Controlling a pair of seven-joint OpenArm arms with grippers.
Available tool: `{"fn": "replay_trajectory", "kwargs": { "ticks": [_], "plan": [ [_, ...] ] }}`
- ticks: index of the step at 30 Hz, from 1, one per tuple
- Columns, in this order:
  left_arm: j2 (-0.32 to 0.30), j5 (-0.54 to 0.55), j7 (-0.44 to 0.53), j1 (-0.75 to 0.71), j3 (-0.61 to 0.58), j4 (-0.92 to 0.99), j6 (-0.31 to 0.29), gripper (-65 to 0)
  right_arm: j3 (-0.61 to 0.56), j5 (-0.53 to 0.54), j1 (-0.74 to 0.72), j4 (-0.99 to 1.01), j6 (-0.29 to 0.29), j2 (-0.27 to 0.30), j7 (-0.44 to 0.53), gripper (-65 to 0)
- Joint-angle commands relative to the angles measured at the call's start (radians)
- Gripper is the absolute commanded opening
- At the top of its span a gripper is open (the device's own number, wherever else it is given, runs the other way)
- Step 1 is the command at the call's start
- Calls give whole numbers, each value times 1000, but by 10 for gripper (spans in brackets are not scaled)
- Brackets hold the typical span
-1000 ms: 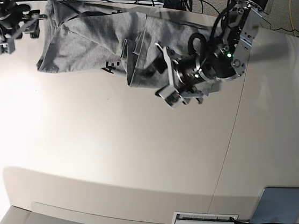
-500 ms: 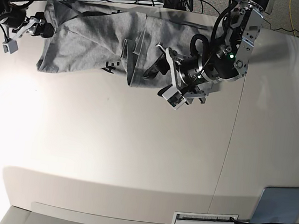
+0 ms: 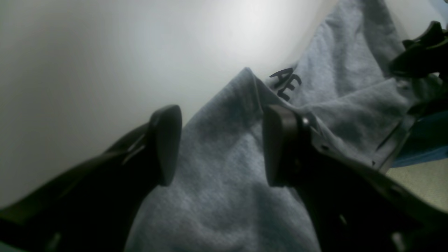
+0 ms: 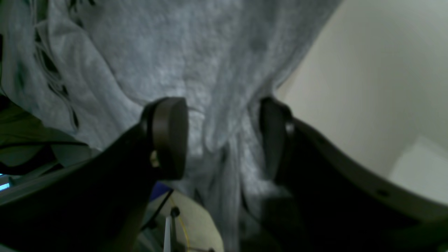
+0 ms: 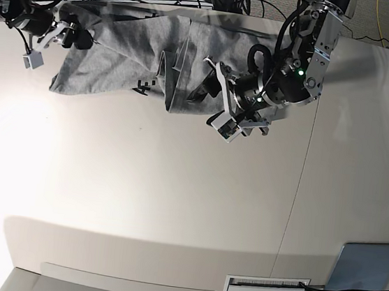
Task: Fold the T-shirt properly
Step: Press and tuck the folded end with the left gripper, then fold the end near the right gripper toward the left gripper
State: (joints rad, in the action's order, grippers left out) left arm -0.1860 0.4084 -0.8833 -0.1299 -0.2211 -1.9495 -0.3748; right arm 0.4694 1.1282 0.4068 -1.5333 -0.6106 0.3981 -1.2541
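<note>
Left gripper (image 5: 222, 101): jaws apart, above the T-shirt, cloth seen between the pads, not pinched.
Right gripper (image 5: 60, 37): jaws wide apart over the shirt's far-left corner, grey cloth between them.
T-shirt (image 5: 124, 57): grey, rumpled, spread along the table's (image 5: 174, 199) far edge; black letters (image 3: 285, 82) peek from a fold.

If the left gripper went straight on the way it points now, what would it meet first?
Most likely the T-shirt: grey cloth fills the gap between the open fingers of the left gripper. A raised fold with black lettering lies just beyond. Depth is unclear.
</note>
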Motion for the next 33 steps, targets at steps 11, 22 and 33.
{"fn": "replay_trajectory", "kwargs": {
  "ticks": [11, 22, 33],
  "plan": [
    [3, 10, 18, 6, 2, -15, -4, -277, -51, -102, -14, -9, 0, 9, 93, -481],
    [-1, -77, 19, -66, 2, -15, -4, -277, 105, -247, -95, -10, 2, 51, 130, -650],
    [0, -116, 35, -95, 2, -4, 23, -277, 278, -37, -116, -280, 5, 24, -109, -650]
  ]
}}
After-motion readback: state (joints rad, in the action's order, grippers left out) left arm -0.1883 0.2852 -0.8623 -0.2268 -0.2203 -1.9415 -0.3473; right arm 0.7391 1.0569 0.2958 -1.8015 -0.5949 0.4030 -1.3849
